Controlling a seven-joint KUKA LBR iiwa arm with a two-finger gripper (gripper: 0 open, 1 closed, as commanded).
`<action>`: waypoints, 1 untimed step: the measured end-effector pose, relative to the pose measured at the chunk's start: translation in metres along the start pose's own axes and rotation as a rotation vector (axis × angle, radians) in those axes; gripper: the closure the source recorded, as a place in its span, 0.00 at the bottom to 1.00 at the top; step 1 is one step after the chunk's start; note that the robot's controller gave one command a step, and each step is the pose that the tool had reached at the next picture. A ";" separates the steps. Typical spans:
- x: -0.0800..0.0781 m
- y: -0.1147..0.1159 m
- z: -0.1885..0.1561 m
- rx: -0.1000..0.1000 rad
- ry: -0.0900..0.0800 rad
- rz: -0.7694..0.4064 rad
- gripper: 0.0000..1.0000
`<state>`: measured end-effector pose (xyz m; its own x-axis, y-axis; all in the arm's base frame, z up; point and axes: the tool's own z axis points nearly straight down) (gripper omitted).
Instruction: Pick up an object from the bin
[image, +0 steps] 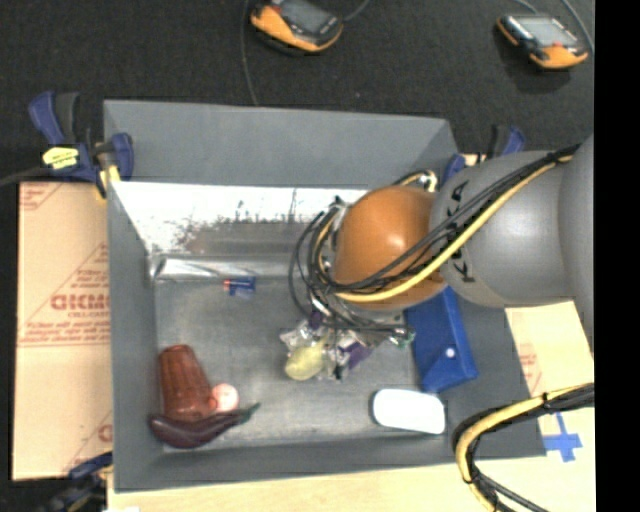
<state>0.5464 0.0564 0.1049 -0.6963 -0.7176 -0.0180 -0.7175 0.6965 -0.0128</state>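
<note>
My hand (330, 348) sits over the pale yellow lump (302, 364) in the middle of the bin (132, 320); I cannot tell how wide it stands. I worry it may nudge the lump aside or snag the blue block (440, 345) just beside it.

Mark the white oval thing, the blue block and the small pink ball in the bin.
white oval thing (408, 411): camera view, middle of its top face.
blue block (443, 345): camera view, middle of its upper face.
small pink ball (226, 398): camera view, centre of the ball.
</note>
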 end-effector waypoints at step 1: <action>0.000 -0.001 -0.006 0.000 0.000 0.003 1.00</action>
<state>0.5465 0.0556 0.1114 -0.6981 -0.7158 -0.0181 -0.7157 0.6983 -0.0132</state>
